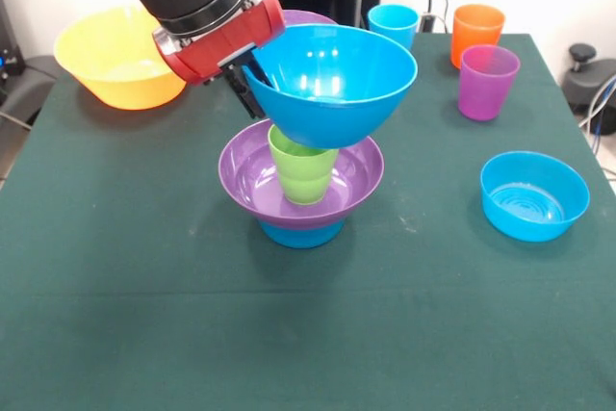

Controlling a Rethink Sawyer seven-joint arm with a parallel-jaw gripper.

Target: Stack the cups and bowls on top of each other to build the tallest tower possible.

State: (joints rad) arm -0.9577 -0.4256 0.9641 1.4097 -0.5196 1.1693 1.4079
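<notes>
Front view only. Nearest the camera: the tower at mid-surface, small blue bowl at the bottom, wide purple bowl on it, lime green cup upright inside the purple one. Loose small blue bowl to the right on the green surface.

Hand is clamped on the left rim of the large blue bowl, one finger looks inside the wall, one outside. Bowl hangs about level, opening upward, its base right at the green cup's mouth; can't tell if touching.

Risks, my read:
- rim pinch on one side → bowl lands crooked, rocks off the cup.
- cup's mouth is a narrow seat for a wide bowl; off-centre release tips the cup.
- side push could slide the purple bowl on the small base.

Far side: yellow bowl left, second purple bowl mostly hidden behind the arm, light blue cup, orange cup, purple cup right.
</notes>
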